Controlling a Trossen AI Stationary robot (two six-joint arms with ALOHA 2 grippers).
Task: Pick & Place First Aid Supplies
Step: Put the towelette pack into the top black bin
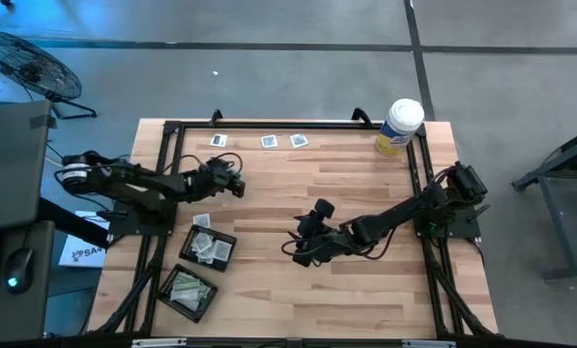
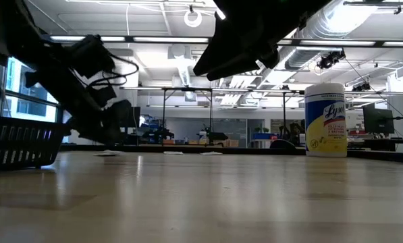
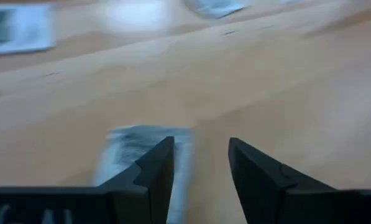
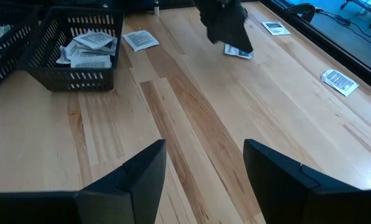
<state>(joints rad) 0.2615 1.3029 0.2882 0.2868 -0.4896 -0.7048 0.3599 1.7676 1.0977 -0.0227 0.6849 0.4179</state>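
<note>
While one small grey packet (image 3: 135, 152) lies flat on the wooden table (image 1: 365, 290), your left gripper (image 3: 201, 165) hangs right over it, fingers apart and holding nothing. Three more packets (image 1: 269, 141) sit by the far edge. Your right gripper (image 4: 204, 165) waits mid-table, half open and empty. Others fill two black trays (image 1: 184, 246).

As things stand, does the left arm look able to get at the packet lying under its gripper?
Probably yes. The left gripper hangs just above the packet with its jaws apart, and bare table surrounds it. The packet sits slightly off to one finger's side, so a small shift seems needed.
</note>
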